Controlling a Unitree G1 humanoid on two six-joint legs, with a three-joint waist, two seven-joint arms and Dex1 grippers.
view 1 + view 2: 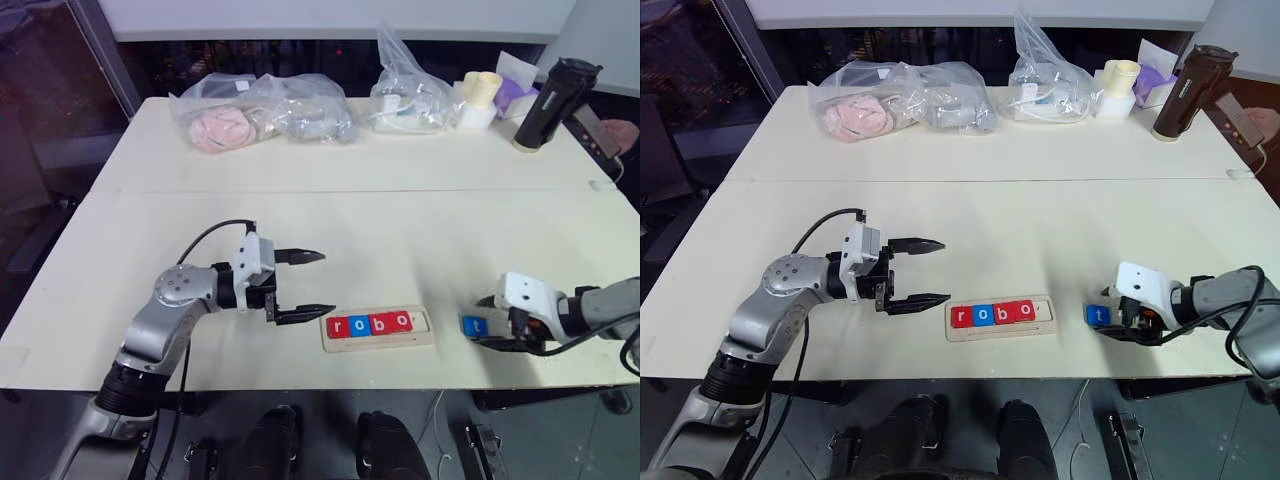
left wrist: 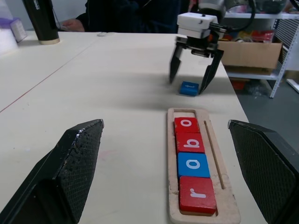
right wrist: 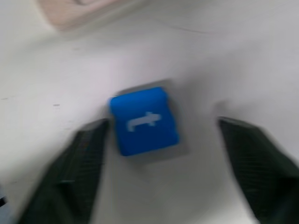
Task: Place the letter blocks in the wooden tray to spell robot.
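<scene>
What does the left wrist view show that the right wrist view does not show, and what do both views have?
Left wrist view alone: the four blocks r, o, b, o seated in the wooden tray, with its far slot bare; the left tool, fingers wide apart; the whole right tool from outside; a black bottle.

Right wrist view alone: the white t, readable, on the blue block, lying on the table between the right tool's fingers, one close beside it, the other apart.

Both: that blue block and the pale table.

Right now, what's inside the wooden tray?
The wooden tray holds four letter blocks reading r, o, b, o: red, blue, red, red. The last slot is bare. The groove floor beneath the blocks is covered.
</scene>
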